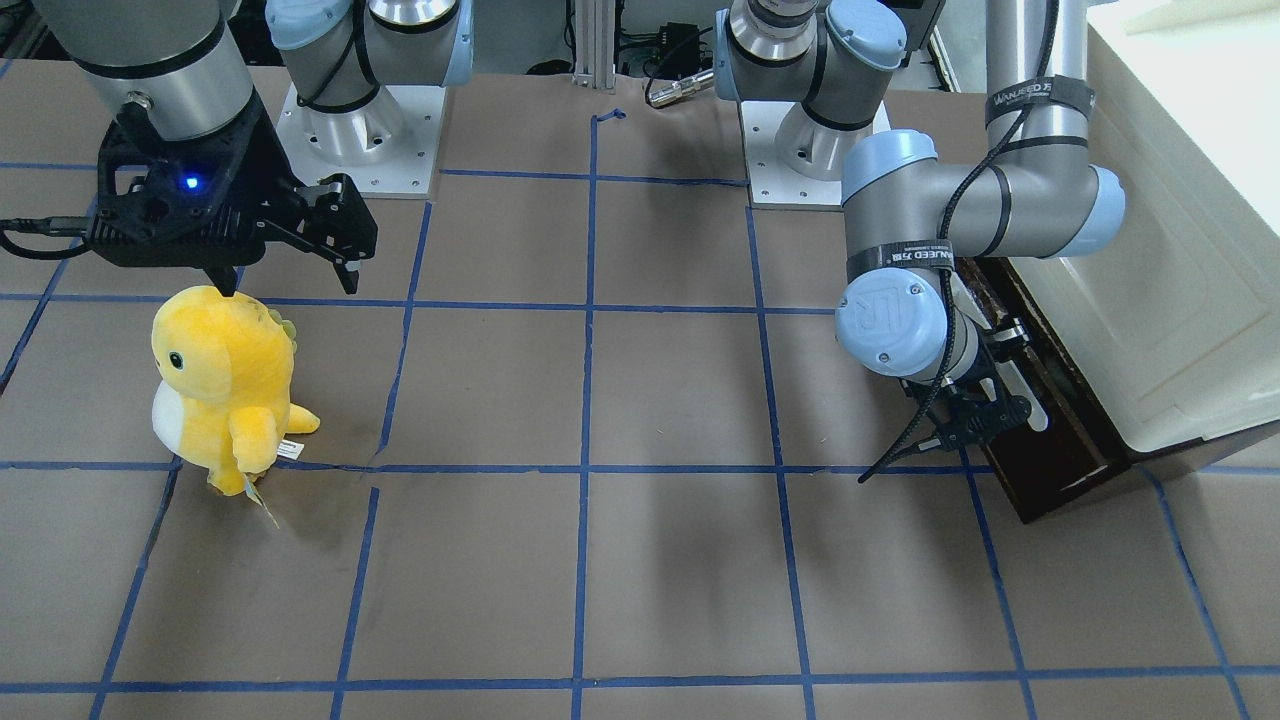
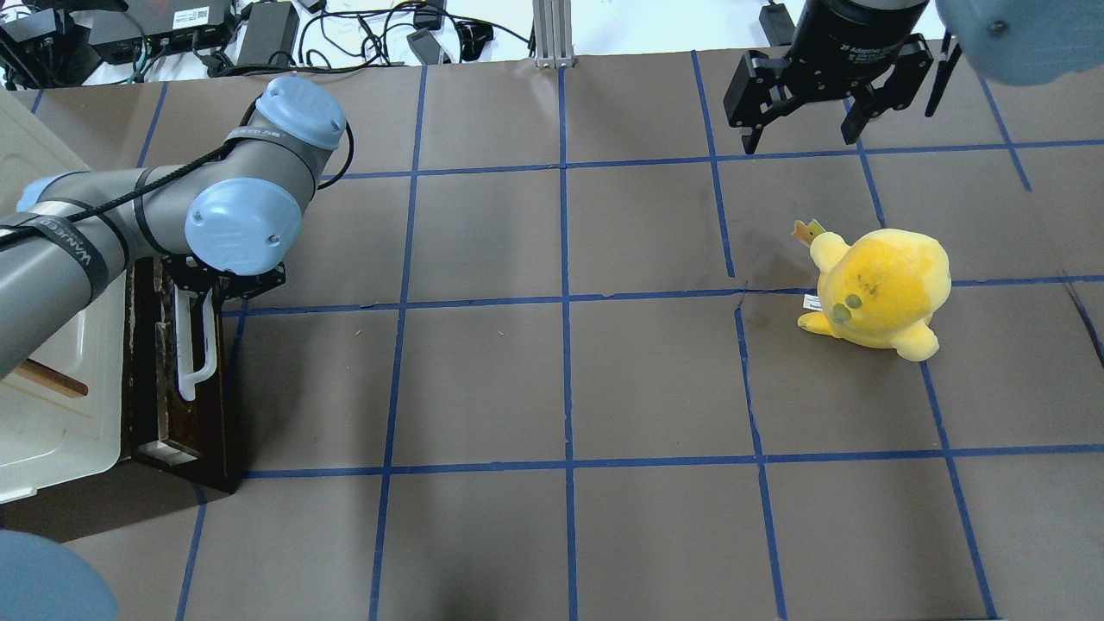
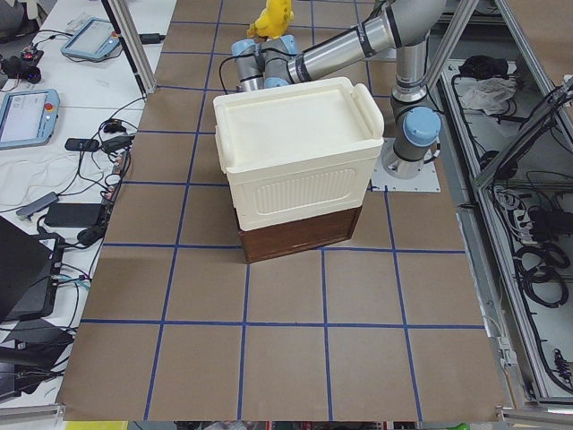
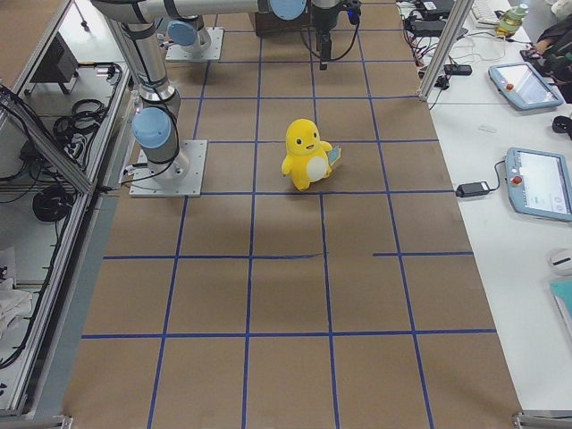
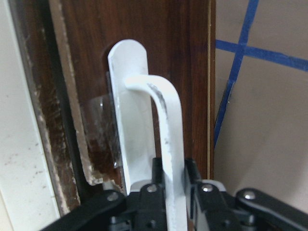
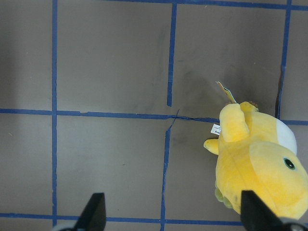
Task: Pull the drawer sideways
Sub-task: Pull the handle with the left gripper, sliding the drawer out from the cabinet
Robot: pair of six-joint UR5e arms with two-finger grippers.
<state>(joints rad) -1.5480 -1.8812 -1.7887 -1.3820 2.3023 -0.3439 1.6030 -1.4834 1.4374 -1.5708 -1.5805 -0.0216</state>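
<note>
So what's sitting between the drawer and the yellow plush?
Nothing. In the overhead view, the table between the drawer and the plush is bare brown paper crossed only by blue tape lines.

Drawer (image 2: pixel 147 379) under cabinet (image 2: pixel 52 431); plush toy (image 2: pixel 880 289) well apart.
</note>
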